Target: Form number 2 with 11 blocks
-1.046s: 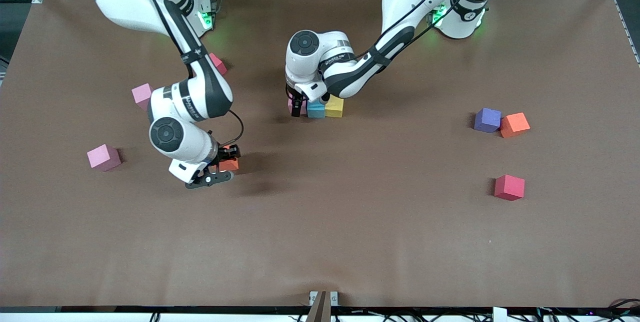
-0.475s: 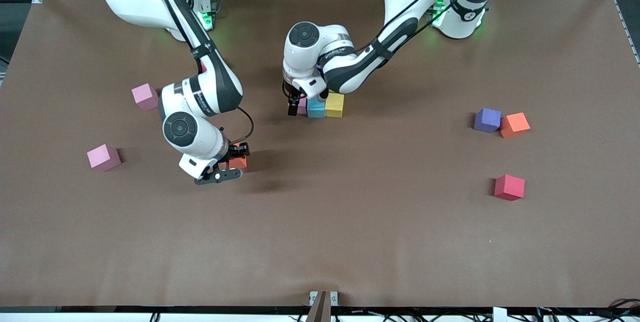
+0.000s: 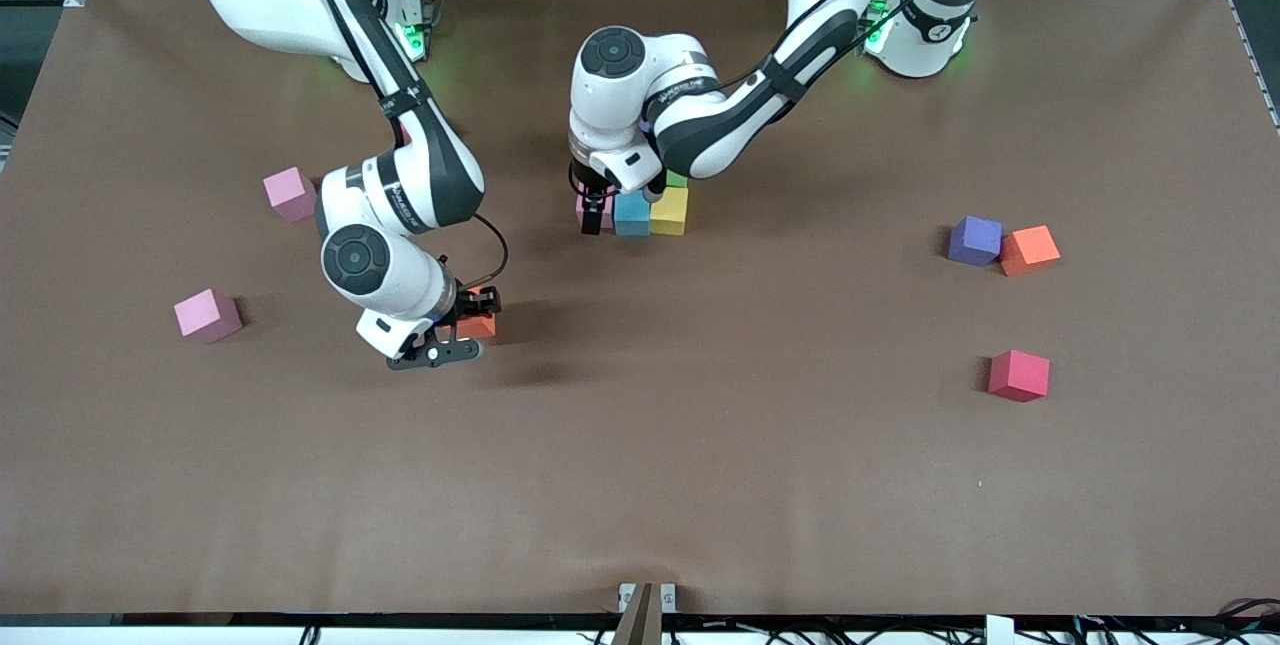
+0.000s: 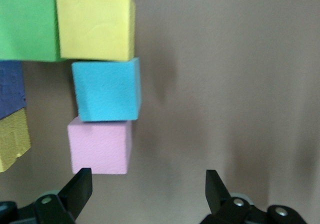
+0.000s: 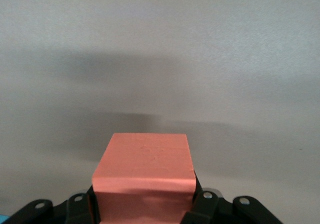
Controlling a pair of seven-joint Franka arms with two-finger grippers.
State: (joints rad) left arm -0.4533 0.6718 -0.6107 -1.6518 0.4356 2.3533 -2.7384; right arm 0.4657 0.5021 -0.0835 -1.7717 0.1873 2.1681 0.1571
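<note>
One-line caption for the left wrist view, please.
Open left claw over the table beside a pink block, which ends a row with a blue block and a yellow block.

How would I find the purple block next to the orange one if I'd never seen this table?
Start at the brown table and go toward the left arm's end, away from the cluster of blocks in the middle. Two cubes sit side by side there: the purple block and an orange block. It is the only purple cube lying loose in the open, with a red block nearer the front camera.

the right gripper (image 3: 462, 323), clamping its orange block (image 3: 476, 325), has apparently shifted toward the left arm's end.
</note>
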